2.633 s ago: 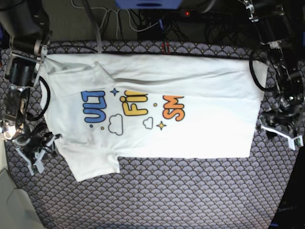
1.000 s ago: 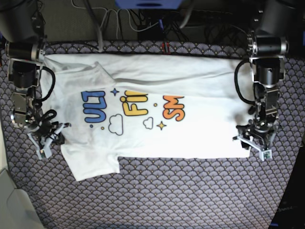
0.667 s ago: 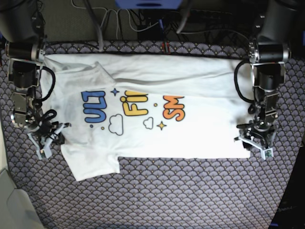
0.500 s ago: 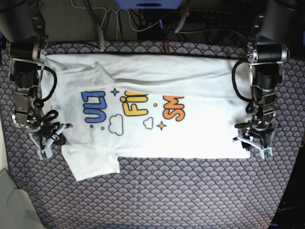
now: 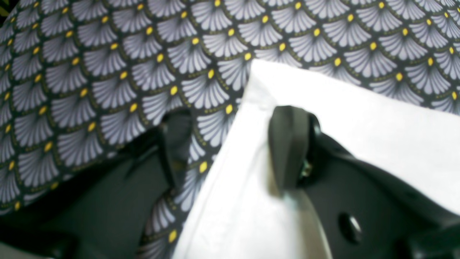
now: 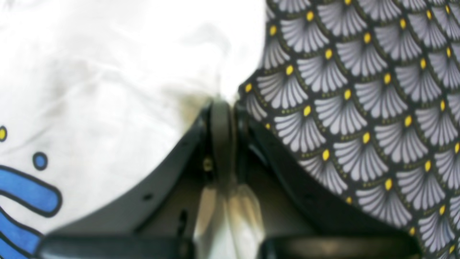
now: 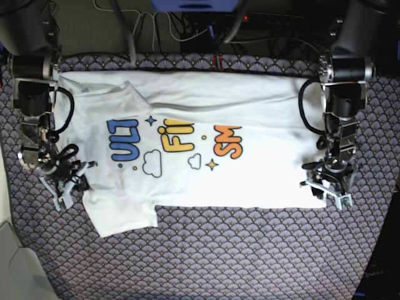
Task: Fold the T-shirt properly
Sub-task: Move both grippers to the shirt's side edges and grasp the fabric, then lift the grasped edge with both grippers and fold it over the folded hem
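Bare patterned mat (image 7: 219,256) below T-shirt (image 7: 250,181)

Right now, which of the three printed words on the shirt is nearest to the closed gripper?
The blue word. It lies closest to the right gripper, shut at the T-shirt's edge; the yellow and orange words lie farther away.

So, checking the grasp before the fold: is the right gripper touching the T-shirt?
Touching. The right wrist view shows the right gripper shut on the T-shirt edge.

The T-shirt (image 7: 194,144) lies flat on the counter (image 7: 250,250). The right gripper (image 7: 62,187) sits at its left edge, near the sleeve; the left gripper (image 7: 326,190) sits at its lower right corner.
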You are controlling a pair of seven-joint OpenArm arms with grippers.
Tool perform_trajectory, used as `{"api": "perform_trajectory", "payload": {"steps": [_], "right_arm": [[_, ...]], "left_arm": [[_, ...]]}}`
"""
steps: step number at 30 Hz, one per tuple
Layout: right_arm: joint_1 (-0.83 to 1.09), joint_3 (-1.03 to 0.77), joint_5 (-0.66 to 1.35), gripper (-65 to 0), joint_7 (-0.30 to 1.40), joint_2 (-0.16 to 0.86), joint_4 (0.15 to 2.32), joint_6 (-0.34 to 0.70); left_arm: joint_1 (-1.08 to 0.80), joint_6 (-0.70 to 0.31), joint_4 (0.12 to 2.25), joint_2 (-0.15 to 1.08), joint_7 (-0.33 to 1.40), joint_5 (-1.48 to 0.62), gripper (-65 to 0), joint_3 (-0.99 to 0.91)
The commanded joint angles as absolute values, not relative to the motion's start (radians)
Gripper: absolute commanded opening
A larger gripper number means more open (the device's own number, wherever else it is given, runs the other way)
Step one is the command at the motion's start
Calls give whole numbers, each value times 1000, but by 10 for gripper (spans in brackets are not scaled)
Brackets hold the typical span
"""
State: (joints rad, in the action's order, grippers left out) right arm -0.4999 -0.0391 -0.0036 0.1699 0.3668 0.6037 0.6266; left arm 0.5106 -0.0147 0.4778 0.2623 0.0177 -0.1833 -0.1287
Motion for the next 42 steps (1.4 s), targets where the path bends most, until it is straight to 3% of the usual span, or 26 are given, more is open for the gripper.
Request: {"api": "perform_trajectory", "payload": {"steps": [1,7,11,14,15,25,30,34,42], "right_arm": [[-515,-25,-8,-650,191,367,610,642],[-515,-21,-8,-650,191,366,610,642],[-515,-21,-8,-650,191,366,610,642],[-515,-21,-8,-650,188,366,610,642],[-515,-21,-8,-650,186,366,610,642],[-513,-31,-4,-650,185,369,636,648],[-415,-31,-2,-650,191,371,800,648],[-351,-33,-2,-650,193,371,912,644],[-245,-157,-2,-650,246,367,1106,650]], "left_arm": [[538,-19,492,262,7,-183,-303,-128],[532,-19,483,249,5,-180,-320,-128],[529,-19,483,249,5,-182,-462,-127],[529,-19,483,249,5,-183,-625,-128],[529,-19,483,249,5,-183,-650,-130],[529,-19,509,254,13,-185,-645,-133],[446,-12,671,255,18,-185,-645,-133],[400,-10,808,255,124,-185,-645,-133],[300,-10,1009,255,189,-185,-645,-196]]}}
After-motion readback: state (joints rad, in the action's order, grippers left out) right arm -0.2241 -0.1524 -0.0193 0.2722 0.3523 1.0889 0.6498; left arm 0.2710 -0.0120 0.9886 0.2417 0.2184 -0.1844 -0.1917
